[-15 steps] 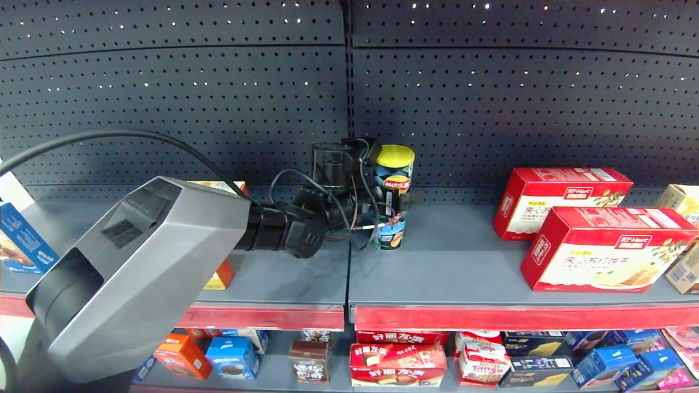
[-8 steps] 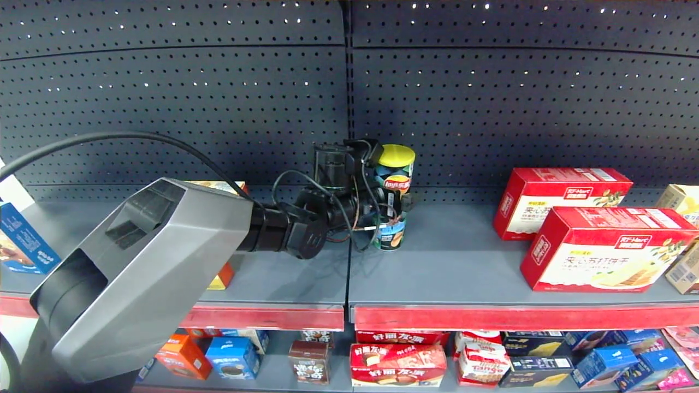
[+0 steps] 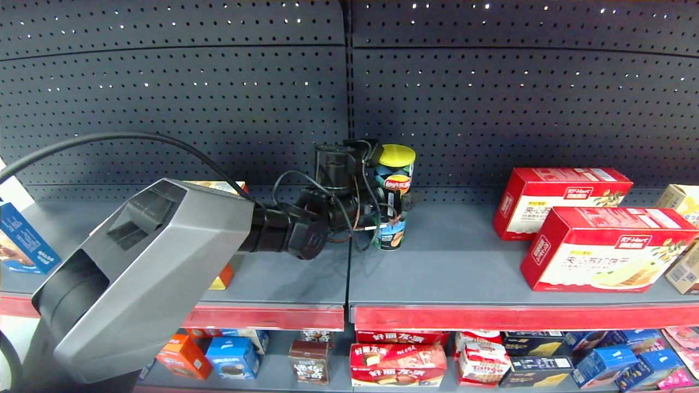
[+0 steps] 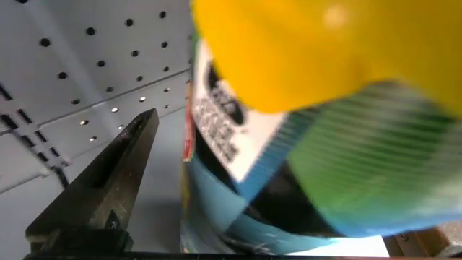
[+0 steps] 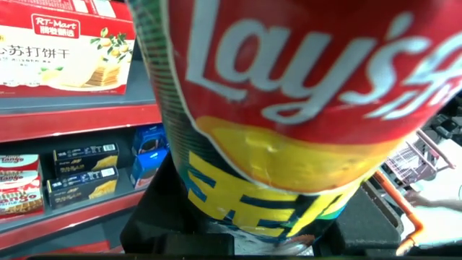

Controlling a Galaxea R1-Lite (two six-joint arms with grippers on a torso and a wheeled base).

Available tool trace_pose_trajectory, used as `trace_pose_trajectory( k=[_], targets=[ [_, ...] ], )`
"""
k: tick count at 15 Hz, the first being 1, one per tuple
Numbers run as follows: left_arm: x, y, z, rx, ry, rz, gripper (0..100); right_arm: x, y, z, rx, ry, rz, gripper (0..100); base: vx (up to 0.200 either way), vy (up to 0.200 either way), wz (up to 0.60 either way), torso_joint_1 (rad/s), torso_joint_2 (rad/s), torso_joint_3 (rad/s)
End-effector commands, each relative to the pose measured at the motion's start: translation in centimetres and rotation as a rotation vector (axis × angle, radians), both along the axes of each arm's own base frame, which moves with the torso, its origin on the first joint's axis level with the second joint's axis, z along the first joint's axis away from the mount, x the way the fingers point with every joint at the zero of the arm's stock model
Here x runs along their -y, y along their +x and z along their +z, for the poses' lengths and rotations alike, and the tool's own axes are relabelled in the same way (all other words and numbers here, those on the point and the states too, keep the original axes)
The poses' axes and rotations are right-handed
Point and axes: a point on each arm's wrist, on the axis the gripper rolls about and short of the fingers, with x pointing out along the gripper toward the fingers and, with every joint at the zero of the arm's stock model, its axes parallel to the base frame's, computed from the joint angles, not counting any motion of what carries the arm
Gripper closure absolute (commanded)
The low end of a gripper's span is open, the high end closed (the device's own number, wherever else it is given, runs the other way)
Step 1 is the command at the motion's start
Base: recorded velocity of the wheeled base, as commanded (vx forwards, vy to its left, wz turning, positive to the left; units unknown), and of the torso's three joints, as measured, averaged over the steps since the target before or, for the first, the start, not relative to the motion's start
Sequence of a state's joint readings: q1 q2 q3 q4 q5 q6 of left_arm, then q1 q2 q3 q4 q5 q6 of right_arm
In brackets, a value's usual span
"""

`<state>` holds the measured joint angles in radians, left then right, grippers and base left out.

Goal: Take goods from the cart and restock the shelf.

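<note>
Head view — the left gripper (image 3: 394, 210) straddles the chip can (image 3: 394, 180), upright on the shelf (image 3: 453, 262) near the pegboard (image 3: 491, 109). Left wrist view: one finger (image 4: 108, 195) stands just off the can, jaws parted. Right wrist view — the right gripper (image 5: 238, 235) clamps a second chip can (image 5: 289, 108).

The left arm (image 3: 256, 236) has a big angular grey housing (image 3: 142, 273) and a round black wrist section (image 3: 286, 236). A thick black cable (image 3: 109, 134) curves above it, and thin wires (image 3: 357, 221) loop at its end.

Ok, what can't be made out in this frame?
Left gripper's far finger: left wrist view, hidden behind the yellow-lidded can.
Cart contents: right wrist view, blocked by the second can and cut by the edge.
Orange box: head view, mostly covered by the left arm.
</note>
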<state>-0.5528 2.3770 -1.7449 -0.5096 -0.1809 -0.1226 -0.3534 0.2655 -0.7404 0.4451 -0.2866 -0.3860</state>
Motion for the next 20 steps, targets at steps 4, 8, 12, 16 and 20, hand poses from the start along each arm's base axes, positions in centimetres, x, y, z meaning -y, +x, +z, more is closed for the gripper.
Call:
trace_pose_trajectory(
  k=[4,8,12,16,20],
  targets=[
    [0.9,-0.3,-0.08,-0.019,-0.027,0.011,0,-0.13,-0.36,-0.15,-0.008,0.002,0.0,100,0.0,0.0,0.0,0.0,0.0,0.0],
    [0.81,-0.17,0.02,-0.014,-0.029,0.012,0,-0.12,-0.33,-0.14,-0.01,0.003,0.002,100,0.0,0.0,0.0,0.0,0.0,0.0],
    [0.84,-0.24,-0.04,-0.015,-0.024,0.015,0,-0.13,-0.36,-0.15,-0.008,0.002,0.002,100,0.0,0.0,0.0,0.0,0.0,0.0],
    [0.86,-0.21,-0.04,-0.015,-0.024,0.013,0,-0.12,-0.34,-0.19,-0.01,0.003,0.002,100,0.0,0.0,0.0,0.0,0.0,0.0],
    [0.57,-0.08,-0.08,-0.018,-0.026,0.021,100,-0.12,-0.32,-0.22,-0.011,0.003,0.002,100,0.0,0.0,0.0,0.0,0.0,0.0]
  ],
)
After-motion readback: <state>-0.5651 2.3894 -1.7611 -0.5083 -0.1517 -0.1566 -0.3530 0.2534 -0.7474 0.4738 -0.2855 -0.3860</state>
